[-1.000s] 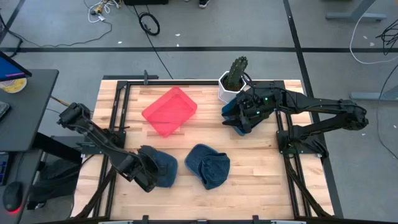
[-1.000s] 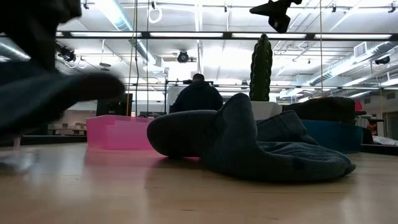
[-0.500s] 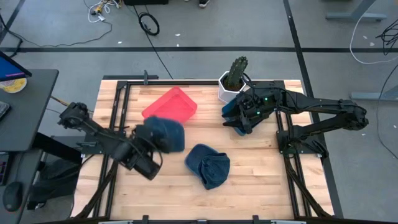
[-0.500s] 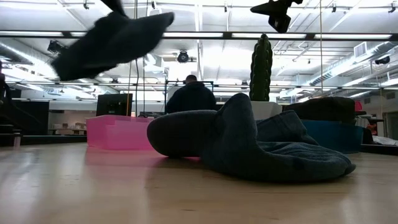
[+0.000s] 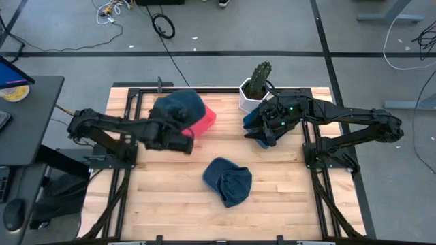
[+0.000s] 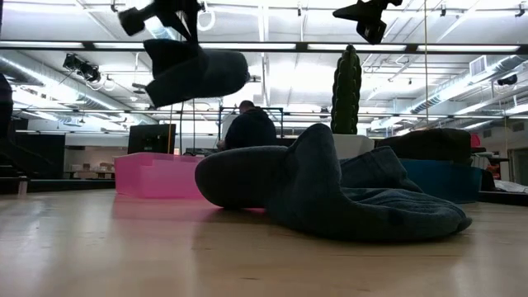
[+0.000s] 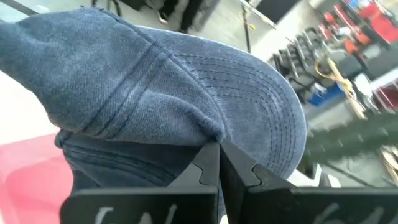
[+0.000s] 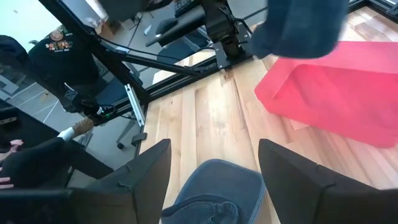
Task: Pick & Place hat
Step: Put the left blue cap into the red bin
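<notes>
My left gripper (image 5: pixel 176 135) is shut on a blue denim cap (image 5: pixel 178 109) and holds it in the air over the red bin (image 5: pixel 204 121). In the low view this cap (image 6: pixel 194 74) hangs high above the pink-looking bin (image 6: pixel 157 175). A second blue cap (image 5: pixel 228 180) lies crumpled on the table's middle, resting on its crown and brim. My right gripper (image 5: pixel 262 136) hovers open near the table's far right, next to the cactus pot (image 5: pixel 255 88); its wrist view shows the second cap (image 8: pixel 214 193) below its fingers. My left gripper (image 7: pixel 217 152) pinches the cap between its two fingers on a fold of cloth (image 7: pixel 202 134) where the crown meets the stitched brim (image 7: pixel 267 106). The cap is lifted clear of the table and hangs below the fingers (image 6: pixel 165 16), bunched and slack.
A blue container (image 5: pixel 252 122) sits under my right arm, with a dark heap on it in the low view (image 6: pixel 433 144). The white pot with the cactus (image 6: pixel 346 91) stands at the far edge. People (image 8: pixel 37 155) are beyond the table's left side. Bare wood (image 5: pixel 293 184) lies near-right.
My left gripper, shut on the cap, has risen from the table's near-left area and swung toward the far edge. The cap has gone from held low over the table to lifted high, and now hangs over the red bin. The right arm has kept still.
</notes>
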